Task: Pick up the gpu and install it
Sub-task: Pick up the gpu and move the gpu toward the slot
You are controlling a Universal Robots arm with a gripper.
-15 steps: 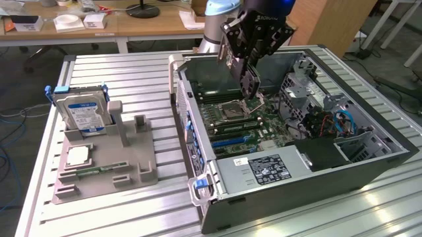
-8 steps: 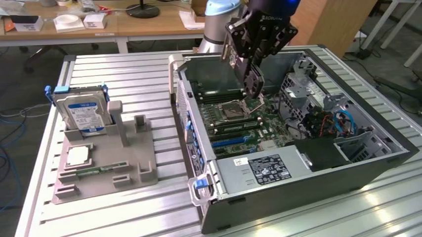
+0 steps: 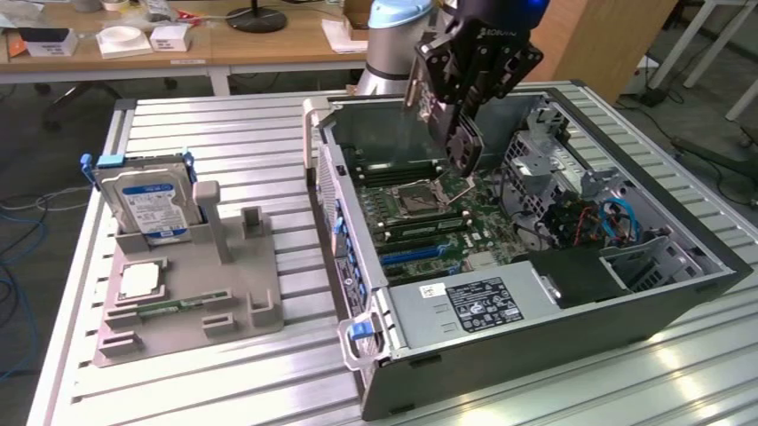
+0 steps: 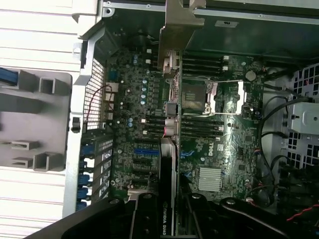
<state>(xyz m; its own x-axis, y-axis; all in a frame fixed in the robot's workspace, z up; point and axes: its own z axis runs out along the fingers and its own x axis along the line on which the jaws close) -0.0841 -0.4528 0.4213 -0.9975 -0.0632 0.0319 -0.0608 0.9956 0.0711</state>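
A silver table (image 3: 237, 133) of ribbed metal slats carries two things. An open, dark computer case (image 3: 556, 342) lies on its side, with its open face upward. On the exterior view's left of the case, near it but parted from it by a narrow strip of bare slats, a grey moulded holder (image 3: 177, 324) rests flat on the table.

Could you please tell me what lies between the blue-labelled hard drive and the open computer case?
Two upright posts of the grey holder, then a bare strip of the slatted table, as the exterior view shows.
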